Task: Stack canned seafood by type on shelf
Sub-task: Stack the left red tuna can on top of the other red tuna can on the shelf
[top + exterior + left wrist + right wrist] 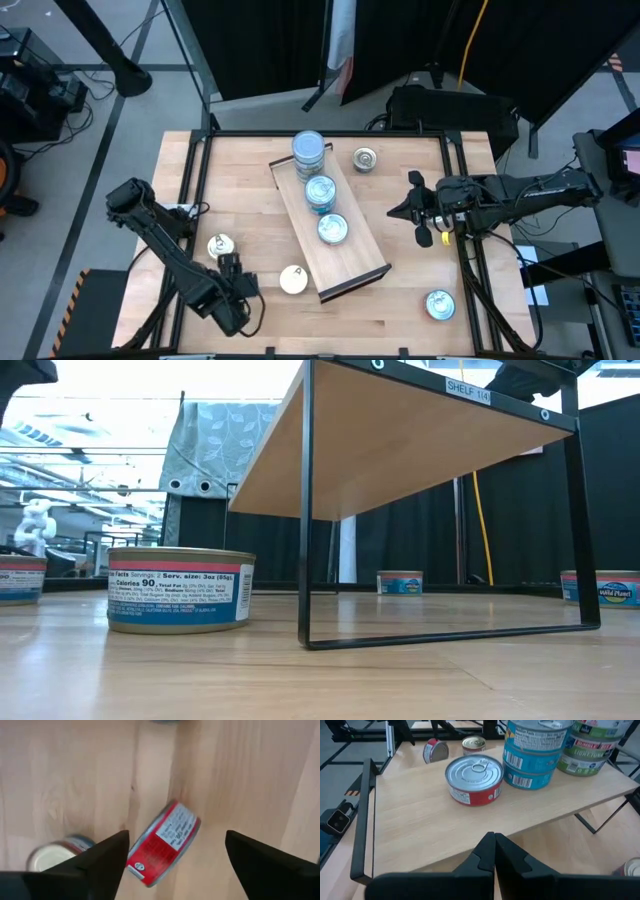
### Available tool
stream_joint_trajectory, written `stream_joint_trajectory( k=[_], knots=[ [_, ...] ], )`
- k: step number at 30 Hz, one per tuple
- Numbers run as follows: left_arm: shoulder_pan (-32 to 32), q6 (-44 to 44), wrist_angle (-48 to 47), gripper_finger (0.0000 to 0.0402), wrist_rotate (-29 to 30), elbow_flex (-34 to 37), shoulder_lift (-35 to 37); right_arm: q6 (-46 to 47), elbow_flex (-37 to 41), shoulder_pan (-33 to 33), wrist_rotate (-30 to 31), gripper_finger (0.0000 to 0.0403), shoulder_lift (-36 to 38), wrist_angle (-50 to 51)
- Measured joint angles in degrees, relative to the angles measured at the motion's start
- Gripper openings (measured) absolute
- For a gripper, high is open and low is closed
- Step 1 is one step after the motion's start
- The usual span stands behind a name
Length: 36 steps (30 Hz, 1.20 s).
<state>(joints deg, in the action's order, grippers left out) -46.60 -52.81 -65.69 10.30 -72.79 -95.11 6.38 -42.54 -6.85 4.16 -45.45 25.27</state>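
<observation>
A: Left gripper is spread wide above the red-labelled can tipped on its rim, near the shelf end — come down square so it can't roll.
B: It sits between the fingers, nearer one. Right gripper is clenched, empty, beside the shelf.

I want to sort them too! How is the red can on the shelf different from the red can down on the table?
The shelf can stands flat with its silver pull-tab top up; the table can is tipped on its edge. The shelf can sits on the shelf next to a blue stack; the table can is down on the table. Both are small, round and red-labelled.
</observation>
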Motion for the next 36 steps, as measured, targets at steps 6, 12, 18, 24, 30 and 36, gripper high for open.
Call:
stream_joint_trajectory(
  k=[6, 12, 18, 24, 30, 36],
  knots=[
    [0.11, 13.74, -1.23, 0.0325, -4.16, 2.38, -2.42, 0.49, 0.0, 0.0, 0.0, 0.0, 0.0, 0.77],
    [0.42, 17.81, -4.1, 0.0296, -1.23, 2.5, -4.05, 0.49, 0.0, -0.01, 0.0, 0.0, 0.02, 0.74],
    [1.36, 17.24, -4.11, 0.0257, -1.3, 2.5, -4.18, 0.5, 0.0, -0.01, 0.01, 0.0, 0.02, 0.75],
    [2.65, 15.85, -3.75, 0.0211, -4.47, 3.33, -4.18, 0.93, 0.0, -0.02, 0.0, 0.0, 0.0, 0.74],
    [3.73, 11.31, -1.31, 0.0174, -7.33, 5.47, -4.18, 0.97, 0.0, -0.16, -1.62, 0.0, 0.01, 0.74],
    [3.77, 9.77, 0.44, 0.014, -6.1, 3.65, -4.14, 0.49, 0.0, -1.47, -1.35, 0.0, 0.0, 0.01]
  ],
)
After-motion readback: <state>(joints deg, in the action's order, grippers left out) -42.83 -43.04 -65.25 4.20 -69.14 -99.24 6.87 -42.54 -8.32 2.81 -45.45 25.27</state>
